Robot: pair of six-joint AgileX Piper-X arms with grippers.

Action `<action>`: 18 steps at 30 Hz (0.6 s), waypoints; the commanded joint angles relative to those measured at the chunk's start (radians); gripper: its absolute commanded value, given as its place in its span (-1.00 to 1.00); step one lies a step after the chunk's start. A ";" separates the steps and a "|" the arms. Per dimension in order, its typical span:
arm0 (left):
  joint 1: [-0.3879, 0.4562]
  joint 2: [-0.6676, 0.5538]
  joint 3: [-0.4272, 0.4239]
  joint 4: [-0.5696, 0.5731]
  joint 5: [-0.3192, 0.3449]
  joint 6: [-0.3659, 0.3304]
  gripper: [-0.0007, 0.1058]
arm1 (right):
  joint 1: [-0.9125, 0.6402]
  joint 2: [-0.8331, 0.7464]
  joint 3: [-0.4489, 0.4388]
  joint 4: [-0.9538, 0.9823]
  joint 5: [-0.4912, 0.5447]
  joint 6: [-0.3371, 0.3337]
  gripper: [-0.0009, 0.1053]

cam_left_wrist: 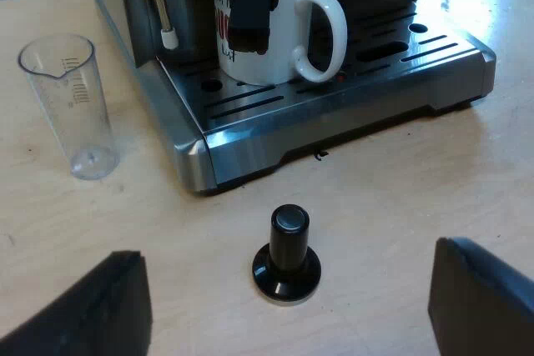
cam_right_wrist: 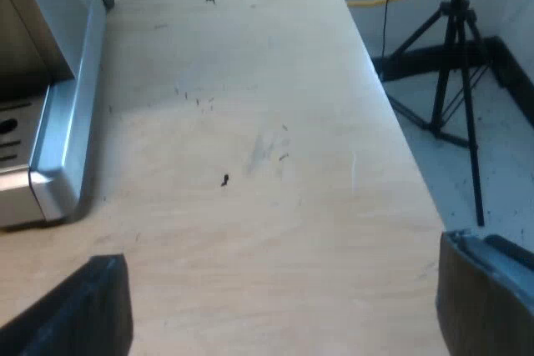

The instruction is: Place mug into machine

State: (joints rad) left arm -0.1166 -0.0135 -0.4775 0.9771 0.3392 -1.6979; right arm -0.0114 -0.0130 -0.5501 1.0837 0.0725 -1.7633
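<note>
White ceramic mug (cam_left_wrist: 275, 31): glossy cylinder with a looped handle and dark and red lettering; it stands upright on the slotted steel drip tray (cam_left_wrist: 334, 110) of the espresso machine (cam_left_wrist: 192, 6).
Progress: placement looks done; nothing grips the mug, and only drawing the arms clear seems left.
Left gripper (cam_left_wrist: 288, 327): matte black fingers wide apart, empty, over the black-knobbed tamper (cam_left_wrist: 288, 256) on the pale wooden table (cam_left_wrist: 400, 198), near the tray.
Clear tapered measuring glass (cam_left_wrist: 71, 106): upright beside the machine.
Right gripper (cam_right_wrist: 284, 306): fingers apart, empty, over bare wood near the machine's brushed-steel corner.
</note>
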 commanded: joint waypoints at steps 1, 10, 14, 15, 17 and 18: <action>0.004 -0.134 -0.005 -0.018 -0.007 -0.005 0.32 | -0.004 -0.039 0.004 -0.018 -0.006 0.003 0.79; 0.074 -0.134 -0.005 -0.018 -0.007 -0.005 0.32 | -0.001 -0.039 0.004 -0.018 -0.004 0.003 0.79; 0.074 -0.134 -0.005 -0.018 -0.007 -0.005 0.32 | 0.004 -0.039 0.004 -0.018 -0.004 0.003 0.79; 0.074 -0.134 -0.005 -0.018 -0.007 -0.005 0.32 | 0.004 -0.039 0.004 -0.018 -0.004 0.003 0.79; 0.074 -0.134 -0.005 -0.018 -0.007 -0.005 0.32 | 0.004 -0.039 0.004 -0.018 -0.004 0.003 0.79; 0.074 -0.134 -0.005 -0.018 -0.007 -0.005 0.32 | 0.004 -0.039 0.004 -0.018 -0.004 0.003 0.79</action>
State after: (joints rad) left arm -0.0437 -0.0135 -0.4775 0.9771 0.3379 -1.6979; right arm -0.0082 -0.0112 -0.5449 1.0738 0.0725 -1.7571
